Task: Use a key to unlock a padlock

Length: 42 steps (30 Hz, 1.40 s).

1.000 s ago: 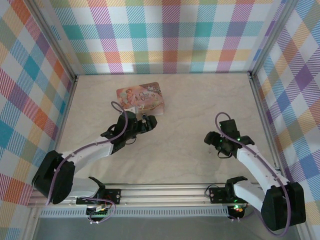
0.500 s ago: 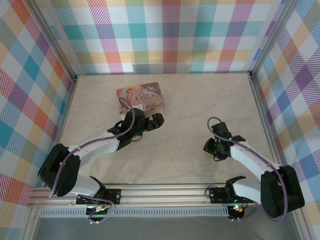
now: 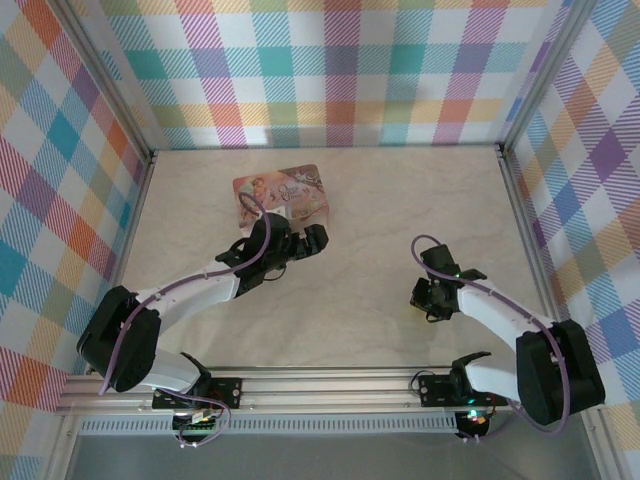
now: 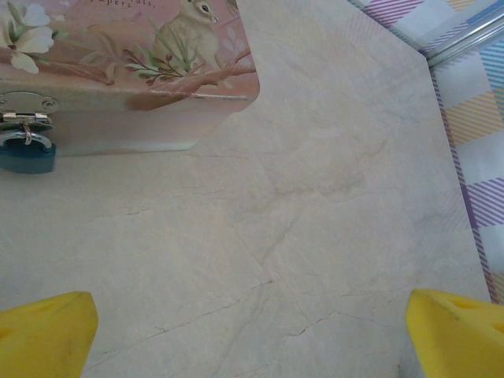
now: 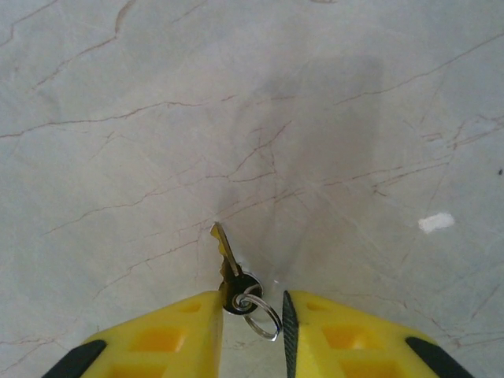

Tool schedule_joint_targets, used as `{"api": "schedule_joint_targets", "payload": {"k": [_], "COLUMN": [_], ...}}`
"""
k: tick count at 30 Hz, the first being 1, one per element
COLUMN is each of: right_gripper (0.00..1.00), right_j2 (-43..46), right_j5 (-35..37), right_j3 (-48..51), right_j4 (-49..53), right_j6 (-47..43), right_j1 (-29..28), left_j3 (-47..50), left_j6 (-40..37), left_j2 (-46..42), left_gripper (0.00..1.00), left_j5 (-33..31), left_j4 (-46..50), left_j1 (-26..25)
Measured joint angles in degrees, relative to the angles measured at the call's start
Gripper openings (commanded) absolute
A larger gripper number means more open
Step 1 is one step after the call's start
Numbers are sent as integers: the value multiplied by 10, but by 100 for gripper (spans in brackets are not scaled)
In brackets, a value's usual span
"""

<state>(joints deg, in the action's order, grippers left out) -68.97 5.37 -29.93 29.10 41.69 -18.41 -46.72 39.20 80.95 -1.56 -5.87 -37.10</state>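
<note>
I am holding the right gripper (image 5: 250,303) low over the marbled table (image 5: 118,94). Its yellow fingers (image 5: 157,339) are closing around the head of the key (image 5: 226,260), as far as I can judge, so the blade is pointing out ahead of the tips, ready for a keyhole. The key ring (image 5: 266,316) is sitting between the tips.

The left gripper (image 4: 252,335) is spread wide and carrying nothing. I am resting it just short of the pink tin (image 4: 126,71) so its camera is watching the padlock (image 4: 27,155), a small blue body hanging from the metal hasp (image 4: 24,106) on the front wall, close to the table.

From above, the right gripper (image 3: 428,300) is sitting well apart from the pink tin (image 3: 283,192), with bare table between. The left gripper (image 3: 308,242) is crowding the front of the pink tin, so I am judging it the likeliest thing to block the key's approach.
</note>
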Motion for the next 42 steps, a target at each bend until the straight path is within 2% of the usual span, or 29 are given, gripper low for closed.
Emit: {"api": "schedule_joint_targets", "payload": {"k": [7, 17, 24, 31, 38, 42], "right_gripper": [20, 0, 0, 0, 0, 0], "right_j2": [-9, -9, 1, 78, 168, 208], "right_j5": [2, 0, -8, -41, -88, -108], "right_j3": [0, 0, 5, 26, 51, 57], "right_j4": [1, -14, -24, -56, -133, -187], "right_j6": [-1, -2, -1, -1, 15, 37], "right_j1": [0, -1, -1, -1, -1, -8], "left_j3": [0, 0, 0, -3, -38, -82], "left_j6": [0, 0, 0, 11, 43, 50], "left_j2": [0, 0, 0, 0, 7, 34], "left_gripper": [100, 100, 100, 99, 88, 82], "left_j5": [0, 0, 2, 25, 97, 139], "left_j4": [3, 8, 13, 13, -4, -19], "left_j1": [0, 0, 0, 0, 0, -18]}}
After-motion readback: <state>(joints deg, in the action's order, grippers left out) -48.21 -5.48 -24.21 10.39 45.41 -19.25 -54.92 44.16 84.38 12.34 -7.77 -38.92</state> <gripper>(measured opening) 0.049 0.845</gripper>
